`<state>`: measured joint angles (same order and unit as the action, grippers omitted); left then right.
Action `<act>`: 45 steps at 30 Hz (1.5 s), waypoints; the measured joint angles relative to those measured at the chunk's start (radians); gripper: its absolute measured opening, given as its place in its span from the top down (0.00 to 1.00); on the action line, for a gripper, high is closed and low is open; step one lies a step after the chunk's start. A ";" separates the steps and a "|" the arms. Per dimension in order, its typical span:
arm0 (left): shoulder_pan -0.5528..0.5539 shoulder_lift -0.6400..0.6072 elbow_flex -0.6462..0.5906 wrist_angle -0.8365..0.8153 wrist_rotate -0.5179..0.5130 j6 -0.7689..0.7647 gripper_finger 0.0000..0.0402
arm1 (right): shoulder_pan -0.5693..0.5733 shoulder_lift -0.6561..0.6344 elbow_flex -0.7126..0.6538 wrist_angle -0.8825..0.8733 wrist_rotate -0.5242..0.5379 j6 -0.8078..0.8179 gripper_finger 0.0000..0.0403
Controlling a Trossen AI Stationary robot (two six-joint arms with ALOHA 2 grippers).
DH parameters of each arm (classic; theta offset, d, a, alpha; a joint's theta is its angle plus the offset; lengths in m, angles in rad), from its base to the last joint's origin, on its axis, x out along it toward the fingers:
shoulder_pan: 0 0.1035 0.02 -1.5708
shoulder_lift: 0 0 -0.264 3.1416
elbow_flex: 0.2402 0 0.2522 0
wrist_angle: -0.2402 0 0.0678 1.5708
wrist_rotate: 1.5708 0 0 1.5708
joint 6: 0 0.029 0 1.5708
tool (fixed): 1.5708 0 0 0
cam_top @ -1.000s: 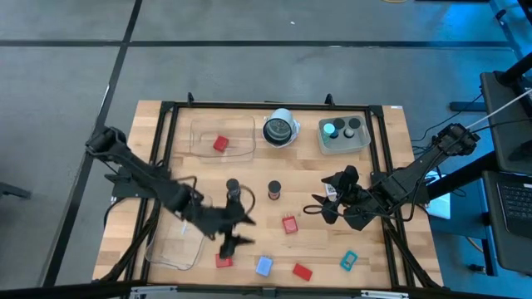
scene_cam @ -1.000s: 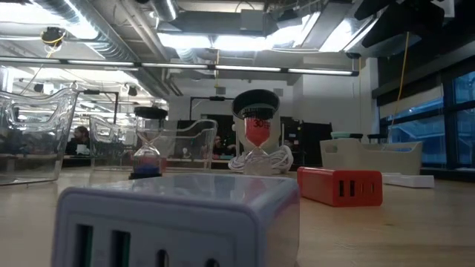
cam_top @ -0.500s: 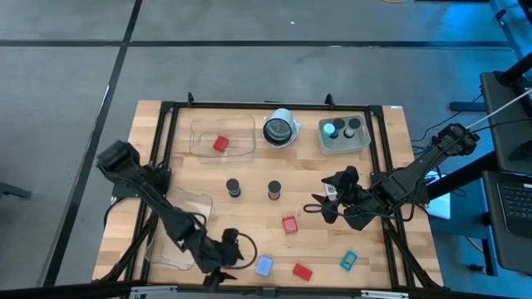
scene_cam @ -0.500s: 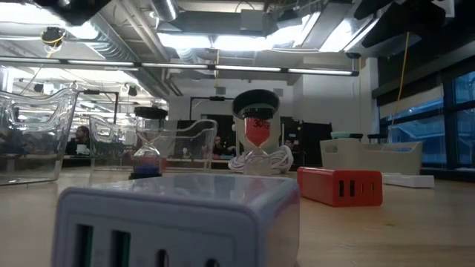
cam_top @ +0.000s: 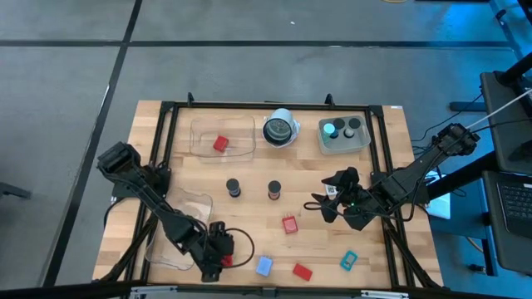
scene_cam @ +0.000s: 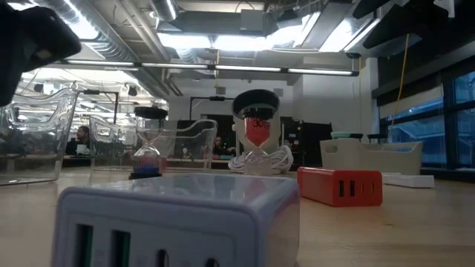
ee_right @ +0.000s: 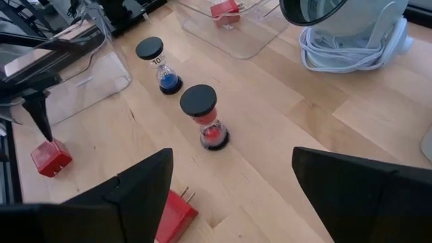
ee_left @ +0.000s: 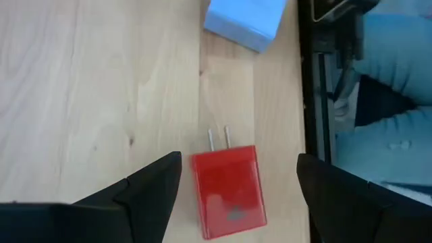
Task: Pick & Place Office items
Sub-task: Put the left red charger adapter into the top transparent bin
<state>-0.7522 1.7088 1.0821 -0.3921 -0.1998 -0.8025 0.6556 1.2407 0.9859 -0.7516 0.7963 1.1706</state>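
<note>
My left gripper (ee_left: 238, 160) (cam_top: 219, 254) is open near the table's near edge, its fingers standing on either side of a red plug block (ee_left: 226, 192) without touching it. The block lies flat on the wood, prongs toward a pale-blue block (ee_left: 244, 20) (cam_top: 263, 266). My right gripper (ee_right: 233, 158) (cam_top: 329, 204) waits open over the table's right part. Other items lie flat on the table: red blocks (cam_top: 289, 224) (cam_top: 302, 271), a teal rectangle (cam_top: 348, 261), and two black-capped sand timers (cam_top: 233, 188) (cam_top: 273, 190) standing upright.
A clear tray (cam_top: 179, 231) sits beside my left arm, and another (cam_top: 237, 149) at the far side holds a red block (cam_top: 220, 144). A white-rimmed round object (cam_top: 281, 129) and a small tray of caps (cam_top: 359, 143) stand at the far edge. A black frame rail (ee_left: 312, 101) runs close to the near-edge items.
My left gripper has swung from the middle of the table, by the left sand timer, toward the near edge and come down over the red plug block there. The right arm and all the items have stayed where they were.
</note>
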 joint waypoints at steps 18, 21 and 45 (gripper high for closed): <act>0.007 0.110 0.094 -0.135 0.072 -0.046 0.27 | 0.000 0.000 0.000 -0.007 -0.035 0.079 0.24; 0.008 0.130 0.142 -0.184 0.068 0.014 0.27 | 0.000 0.000 0.000 -0.006 -0.110 0.044 0.24; 0.012 0.257 0.193 -0.256 0.097 -0.017 0.28 | 0.000 0.000 0.000 -0.004 -0.206 0.002 0.24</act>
<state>-0.7398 1.9656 1.2755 -0.6477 -0.1032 -0.8194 0.6554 1.2407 0.9859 -0.7557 0.5907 1.1721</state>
